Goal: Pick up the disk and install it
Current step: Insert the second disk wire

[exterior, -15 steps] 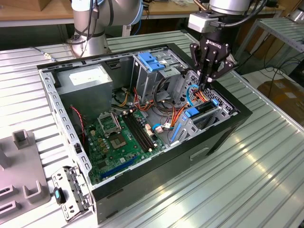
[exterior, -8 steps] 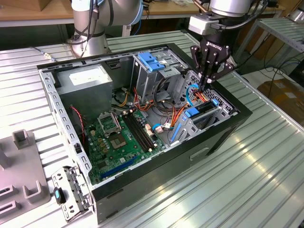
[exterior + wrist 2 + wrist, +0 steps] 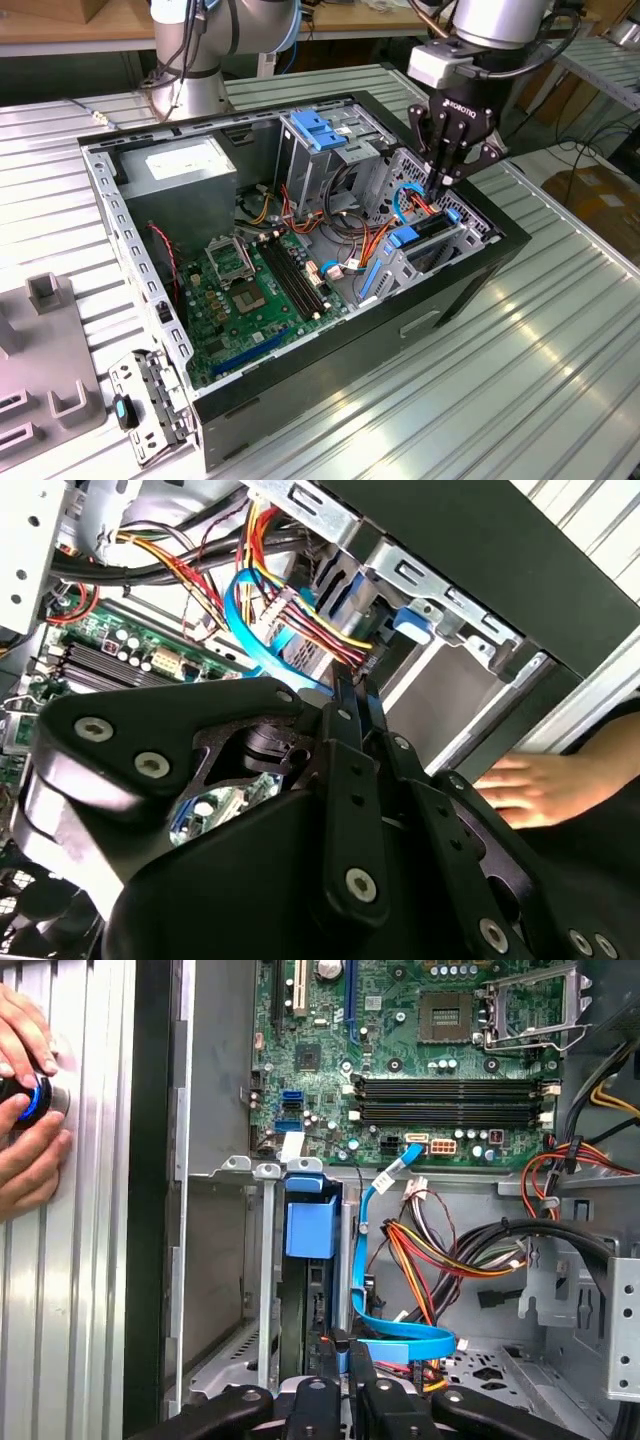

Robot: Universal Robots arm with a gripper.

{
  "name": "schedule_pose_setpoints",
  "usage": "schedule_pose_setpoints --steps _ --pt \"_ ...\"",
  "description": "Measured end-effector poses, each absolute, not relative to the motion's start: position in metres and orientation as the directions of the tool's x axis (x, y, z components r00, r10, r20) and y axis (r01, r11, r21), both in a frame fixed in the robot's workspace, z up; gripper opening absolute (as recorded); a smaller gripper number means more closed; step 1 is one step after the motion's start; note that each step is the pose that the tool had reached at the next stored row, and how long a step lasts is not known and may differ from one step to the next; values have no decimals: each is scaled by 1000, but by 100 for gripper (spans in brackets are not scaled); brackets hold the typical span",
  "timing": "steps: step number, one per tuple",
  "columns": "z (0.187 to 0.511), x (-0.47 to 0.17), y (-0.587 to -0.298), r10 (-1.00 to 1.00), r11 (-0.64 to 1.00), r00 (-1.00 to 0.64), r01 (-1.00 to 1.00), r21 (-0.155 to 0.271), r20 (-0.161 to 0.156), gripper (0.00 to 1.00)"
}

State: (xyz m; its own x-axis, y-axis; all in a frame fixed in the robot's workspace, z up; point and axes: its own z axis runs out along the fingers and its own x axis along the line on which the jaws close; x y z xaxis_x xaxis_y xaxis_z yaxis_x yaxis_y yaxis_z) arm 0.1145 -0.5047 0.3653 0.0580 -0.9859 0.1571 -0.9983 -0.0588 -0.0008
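The disk sits on edge in the drive bay at the case's front corner, on the exterior view's right, with a blue rail at its end. In the first wrist view the disk is a dark narrow edge below a blue plastic tab. My gripper hangs straight above the bay, its fingers shut together. Both wrist views show the gripper with its tips at the disk's cable end, right beside a blue flat cable. Whether the tips touch the disk I cannot tell.
The open black case lies on a ribbed metal table. Inside it are a green motherboard, a grey power-supply box, a metal cage with a blue cap and bundled wires. A person's hands rest on the table beside the case.
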Motion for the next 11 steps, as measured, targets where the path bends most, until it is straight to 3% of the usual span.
schedule_pose_setpoints --steps 4,11 --pt "365 113 -511 -995 -63 62 -998 -6 80 16" --pt "364 108 -522 -995 -69 68 -997 -18 70 16"
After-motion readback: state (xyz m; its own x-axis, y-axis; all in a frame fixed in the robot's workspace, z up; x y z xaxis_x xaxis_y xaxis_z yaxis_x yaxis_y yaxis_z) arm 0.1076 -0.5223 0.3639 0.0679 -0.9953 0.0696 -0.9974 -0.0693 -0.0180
